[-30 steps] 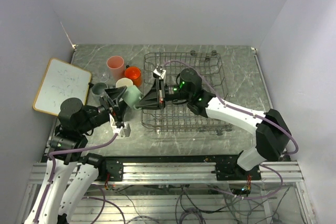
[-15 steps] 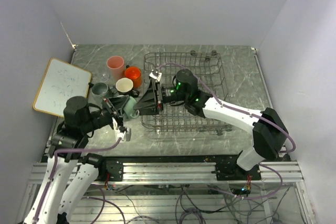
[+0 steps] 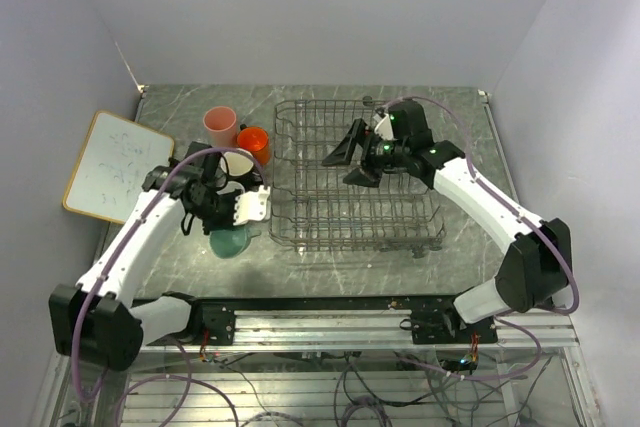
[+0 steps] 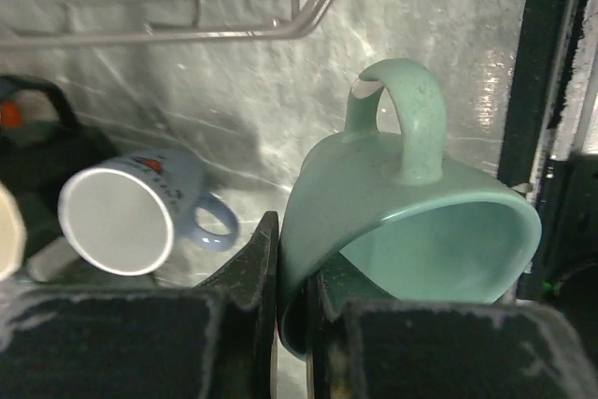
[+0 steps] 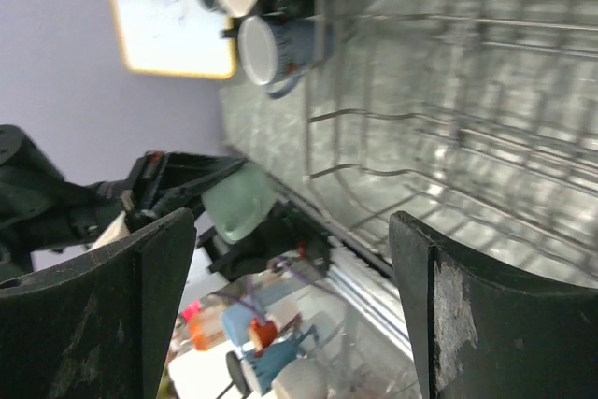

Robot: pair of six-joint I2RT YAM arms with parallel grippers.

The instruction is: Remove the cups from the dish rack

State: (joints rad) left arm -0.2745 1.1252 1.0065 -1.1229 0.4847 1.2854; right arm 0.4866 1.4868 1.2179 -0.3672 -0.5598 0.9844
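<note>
Your left gripper (image 4: 291,263) is clamped on the rim wall of the mint-green mug (image 4: 411,217), one finger outside and one inside. The mug is outside the dish rack (image 3: 420,127), just off its near-left corner above the table (image 3: 465,112). Contact with the table cannot be confirmed. Your right gripper (image 3: 345,162) hovers over the rack's far half, fingers spread wide, holding nothing. The pink tumbler (image 3: 220,127), orange mug (image 3: 254,143) and cream-lined mug (image 3: 238,160) stand left of the rack. A grey mug (image 4: 121,221) sits near the mint one, not touching it.
</note>
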